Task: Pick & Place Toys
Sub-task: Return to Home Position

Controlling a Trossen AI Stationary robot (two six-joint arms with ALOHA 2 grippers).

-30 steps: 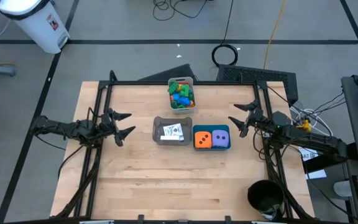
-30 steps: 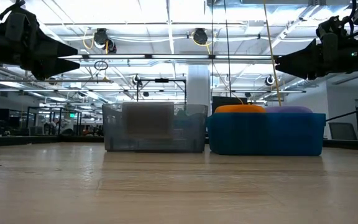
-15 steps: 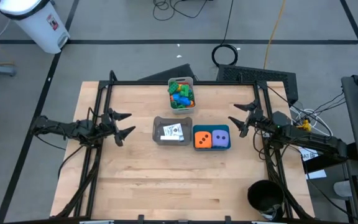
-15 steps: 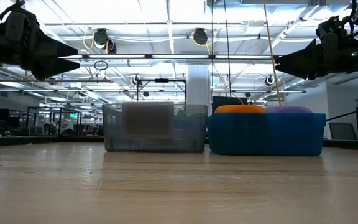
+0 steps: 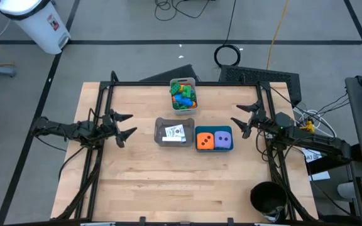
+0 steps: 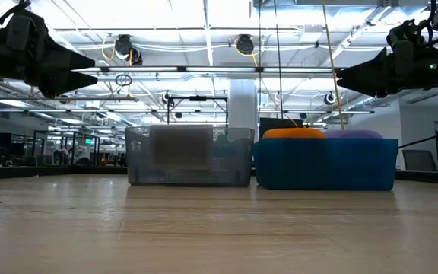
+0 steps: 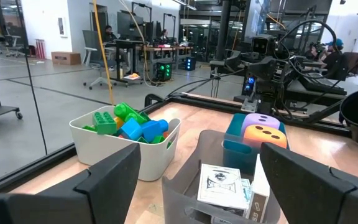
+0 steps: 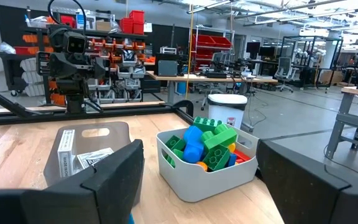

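Bright plastic bricks fill a pale grey bin at the table's far middle. White-edged cards lie in a grey bin at the centre. An orange die and a purple die sit in a teal bin beside it. My left gripper hovers open at the left edge, pointing level at the bins. My right gripper hovers open at the right edge, facing them. In the left wrist view the bricks, cards and dice show ahead.
A black frame runs along the table's far, left and right sides. The wooden top toward the near edge is mostly bare. A black round bin stands on the table by the near right corner, a white bin on the floor far left.
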